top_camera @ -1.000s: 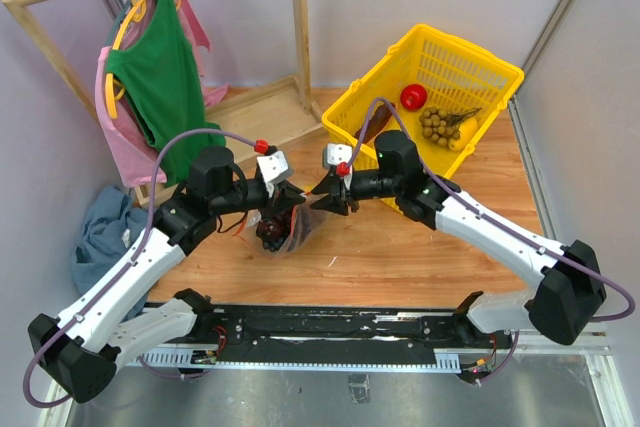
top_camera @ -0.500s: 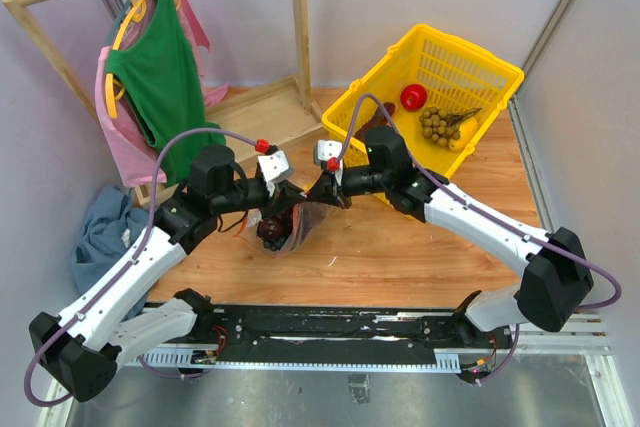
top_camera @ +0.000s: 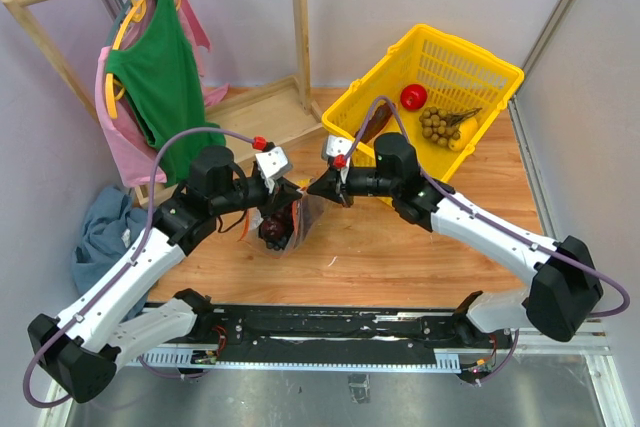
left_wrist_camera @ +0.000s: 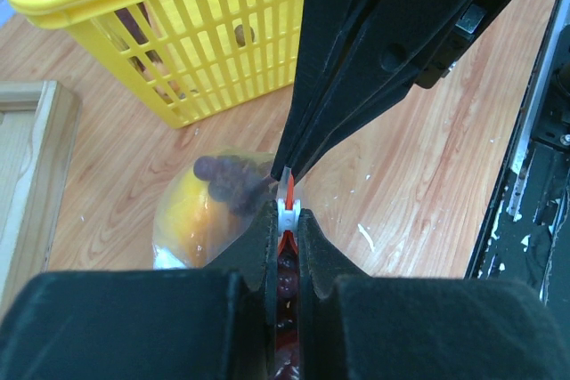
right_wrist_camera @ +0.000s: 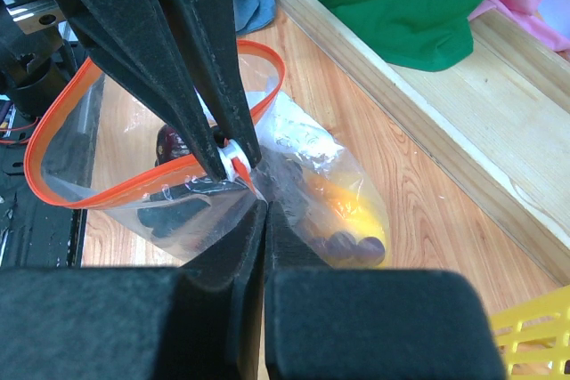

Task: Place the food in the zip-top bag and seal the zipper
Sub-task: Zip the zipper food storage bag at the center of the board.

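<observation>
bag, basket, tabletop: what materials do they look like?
Zip-top bag: thin clear plastic film, glossy, wrinkled; contents show through.
Basket: yellow moulded plastic, likely rigid; uniform lattice walls, slight sheen.
Tabletop: wood or wood-look laminate, matte; grain visible, cannot tell which.

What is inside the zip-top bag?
Through the clear zip-top bag: a yellow bell pepper and dark purple grapes. The right gripper covers part of it, so other food cannot be confirmed.
</observation>
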`<state>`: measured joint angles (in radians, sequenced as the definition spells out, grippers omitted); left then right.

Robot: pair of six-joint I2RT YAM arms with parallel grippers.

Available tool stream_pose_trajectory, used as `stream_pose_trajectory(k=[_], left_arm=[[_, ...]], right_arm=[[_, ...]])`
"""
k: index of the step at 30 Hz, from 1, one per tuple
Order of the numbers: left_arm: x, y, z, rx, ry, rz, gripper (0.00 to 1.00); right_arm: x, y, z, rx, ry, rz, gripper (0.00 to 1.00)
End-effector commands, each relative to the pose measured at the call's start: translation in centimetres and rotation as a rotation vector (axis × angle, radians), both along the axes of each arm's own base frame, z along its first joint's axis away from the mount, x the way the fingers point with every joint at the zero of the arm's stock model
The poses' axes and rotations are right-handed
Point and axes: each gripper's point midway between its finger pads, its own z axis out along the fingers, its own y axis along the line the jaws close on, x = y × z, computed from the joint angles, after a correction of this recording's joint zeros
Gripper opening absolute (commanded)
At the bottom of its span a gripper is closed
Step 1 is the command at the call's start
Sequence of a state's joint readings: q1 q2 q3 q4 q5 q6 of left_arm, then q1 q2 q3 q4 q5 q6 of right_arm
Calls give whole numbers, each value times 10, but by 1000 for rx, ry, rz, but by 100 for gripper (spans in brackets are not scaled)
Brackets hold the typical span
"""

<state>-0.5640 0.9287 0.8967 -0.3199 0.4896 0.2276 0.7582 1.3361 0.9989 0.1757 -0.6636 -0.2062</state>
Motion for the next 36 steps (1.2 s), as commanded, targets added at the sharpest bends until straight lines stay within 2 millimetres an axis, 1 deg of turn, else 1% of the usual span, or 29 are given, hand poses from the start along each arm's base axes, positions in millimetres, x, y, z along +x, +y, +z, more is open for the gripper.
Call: stream_pose_trajectory(k=[1,2,3,5,7,10,12,18,22,23,26,28,29,31,33,36], left_arm=[[-4,1,11,-16,-16,-8,0],[-4,1,13,-17,-22,-15,0],[-5,0,14,-20,-26,-21,0],[-5,-1,16,-22,-35,-30,0],[-6,-1,17,-22,-38,-36,0],[-7,-2,17,-22,-42,-44,0],[-9,-3,17,-25,-42,-55,0],[-11,-5,15,-26,-35,-78,0],[-14,-6,13,-25,-30,-93,0],[-15,-6,13,-24,-29,-95,0],[-15,-6,13,-22,-28,-95,0],[-15,-5,12,-22,-28,-93,0],[-15,-5,12,-21,-29,-91,0],[-14,-4,11,-18,-28,-82,0],[-13,-2,11,-14,-29,-70,0],[-14,0,9,-11,-27,-62,0]], right_arm=[[-1,-3,26,64,-68,13,4],[-5,-3,26,61,-79,42,13],[-8,-3,27,57,-87,62,19],[-12,-3,28,52,-109,97,26],[-18,-2,31,53,-129,138,29],[-23,0,34,58,-154,183,31],[-21,1,33,53,-157,188,31],[-22,7,35,54,-147,221,26],[-22,8,32,45,-144,234,24],[-22,9,29,38,-138,241,22],[-23,9,25,23,-128,251,11],[-25,8,23,11,-122,258,1],[-24,7,22,6,-120,252,1],[-18,5,21,-3,-121,203,1],[-7,1,21,-2,-135,121,1],[4,-5,27,16,-162,37,1]])
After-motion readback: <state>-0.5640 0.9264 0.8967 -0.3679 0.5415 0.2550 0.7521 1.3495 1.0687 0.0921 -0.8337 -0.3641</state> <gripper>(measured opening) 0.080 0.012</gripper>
